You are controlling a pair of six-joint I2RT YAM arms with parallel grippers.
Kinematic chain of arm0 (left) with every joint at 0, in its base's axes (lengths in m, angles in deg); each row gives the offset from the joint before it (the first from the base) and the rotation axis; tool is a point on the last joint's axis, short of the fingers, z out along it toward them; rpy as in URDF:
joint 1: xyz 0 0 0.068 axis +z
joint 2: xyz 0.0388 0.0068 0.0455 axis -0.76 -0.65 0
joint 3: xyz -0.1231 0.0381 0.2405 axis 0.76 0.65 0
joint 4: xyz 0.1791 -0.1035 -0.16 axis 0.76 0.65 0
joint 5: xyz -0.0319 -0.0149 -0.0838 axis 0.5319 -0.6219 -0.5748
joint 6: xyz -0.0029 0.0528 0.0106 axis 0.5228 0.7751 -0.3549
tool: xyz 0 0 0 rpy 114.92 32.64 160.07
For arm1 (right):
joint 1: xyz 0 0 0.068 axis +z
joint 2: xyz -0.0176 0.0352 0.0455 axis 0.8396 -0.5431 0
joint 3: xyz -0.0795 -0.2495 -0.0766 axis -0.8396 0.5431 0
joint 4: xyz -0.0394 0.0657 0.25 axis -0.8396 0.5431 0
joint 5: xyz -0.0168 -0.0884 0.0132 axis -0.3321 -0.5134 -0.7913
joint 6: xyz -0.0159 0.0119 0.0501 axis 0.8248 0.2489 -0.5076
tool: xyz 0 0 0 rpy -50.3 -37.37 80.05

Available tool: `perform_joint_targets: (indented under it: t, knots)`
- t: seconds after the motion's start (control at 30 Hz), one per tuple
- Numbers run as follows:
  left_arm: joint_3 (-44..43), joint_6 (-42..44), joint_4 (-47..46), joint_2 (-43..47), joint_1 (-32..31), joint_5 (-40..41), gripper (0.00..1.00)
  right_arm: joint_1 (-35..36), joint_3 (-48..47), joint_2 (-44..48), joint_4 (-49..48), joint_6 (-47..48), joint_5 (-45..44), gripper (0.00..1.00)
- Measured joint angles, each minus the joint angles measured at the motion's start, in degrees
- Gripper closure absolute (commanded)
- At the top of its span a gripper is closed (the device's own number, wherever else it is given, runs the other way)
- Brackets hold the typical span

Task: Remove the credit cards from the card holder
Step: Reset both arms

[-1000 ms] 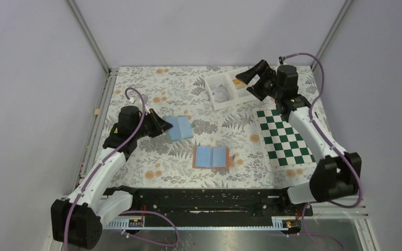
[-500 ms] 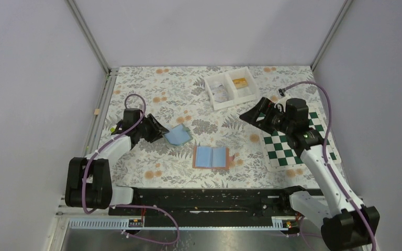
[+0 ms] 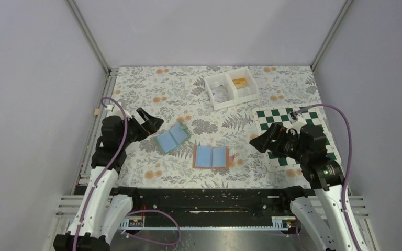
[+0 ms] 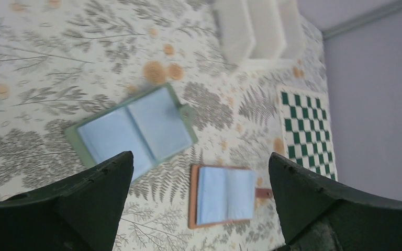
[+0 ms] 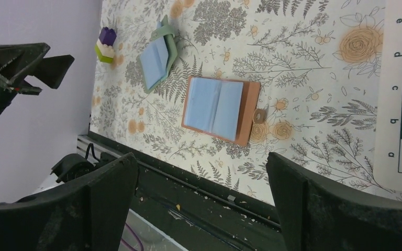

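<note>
The tan-brown booklet-style card holder (image 3: pixel 211 157) lies open, blue panels up, mid-tabletop (image 3: pixel 136 83) toward the near edge. It looks light and floppy. No cards show clearly, and any inside would want an edge pinch. The left gripper (image 3: pixel 153 125) and right gripper (image 3: pixel 256 143) hang spread wide, empty, touching nothing.

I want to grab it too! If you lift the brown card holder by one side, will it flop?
The brown card holder lies open like a little book with a fold down its middle, so it would probably flop shut. It looks thin and flat, so likely light. Pushed, it should slide on the flowery cloth, not roll.
</note>
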Motion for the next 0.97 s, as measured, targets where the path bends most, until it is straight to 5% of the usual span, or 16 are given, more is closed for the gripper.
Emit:
perform_joint_targets:
  t: [0.37, 0.97]
  knots:
    - [-7.82, 11.1, 4.98, 7.63, -14.1, -12.26, 0.01, 0.0, -5.25, 9.97, 4.57, -3.8, -6.19, 0.01]
    - [-8.7, 13.57, 6.16, 12.55, -15.54, -13.6, 0.01, 0.0, -5.31, 12.48, 4.66, -5.55, -9.01, 0.0]
